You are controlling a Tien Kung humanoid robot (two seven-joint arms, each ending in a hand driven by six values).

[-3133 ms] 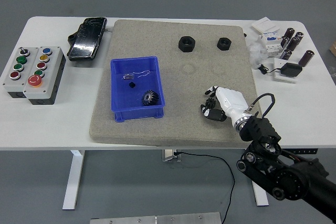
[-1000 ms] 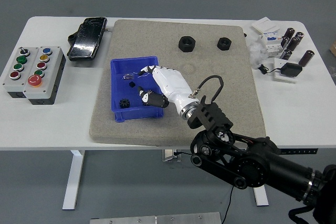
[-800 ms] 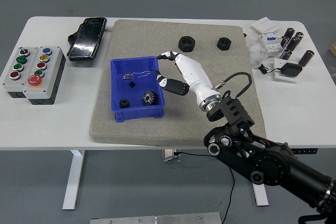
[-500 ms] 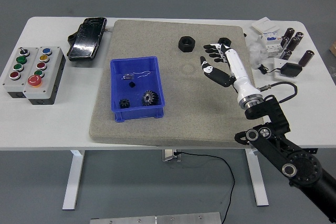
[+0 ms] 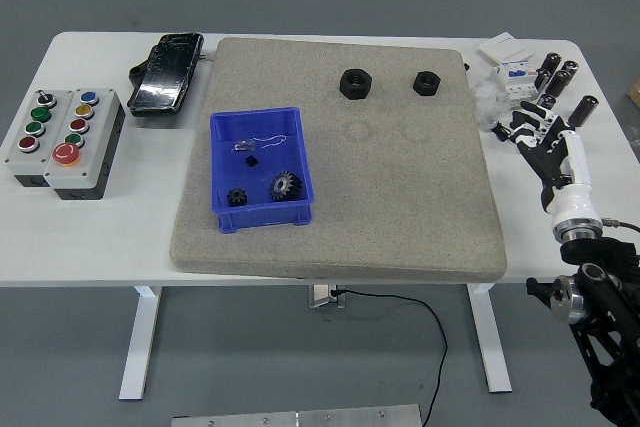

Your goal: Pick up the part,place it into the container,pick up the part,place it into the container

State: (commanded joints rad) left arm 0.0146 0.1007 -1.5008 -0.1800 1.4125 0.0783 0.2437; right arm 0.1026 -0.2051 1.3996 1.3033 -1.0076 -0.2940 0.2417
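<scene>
A blue container (image 5: 261, 169) sits on the left half of the grey mat (image 5: 335, 152). Inside it lie a black toothed gear (image 5: 286, 187), a smaller black gear (image 5: 237, 198) and a tiny black piece (image 5: 251, 159). Two black hex nuts (image 5: 354, 82) (image 5: 427, 82) rest near the mat's far edge. My right hand (image 5: 541, 132), white with black fingertips, hovers over the table's right side off the mat, fingers spread, holding nothing. The left arm is out of sight.
A grey button box (image 5: 61, 134) and a black device (image 5: 167, 72) lie at the left. White blocks, dark cylinders (image 5: 556, 77) and a small black adapter (image 5: 553, 134) crowd the far right corner, just beyond my right hand.
My right hand dropped a small gear into the blue container, then swung right across the mat, opening, and now sits over the table's right side.
</scene>
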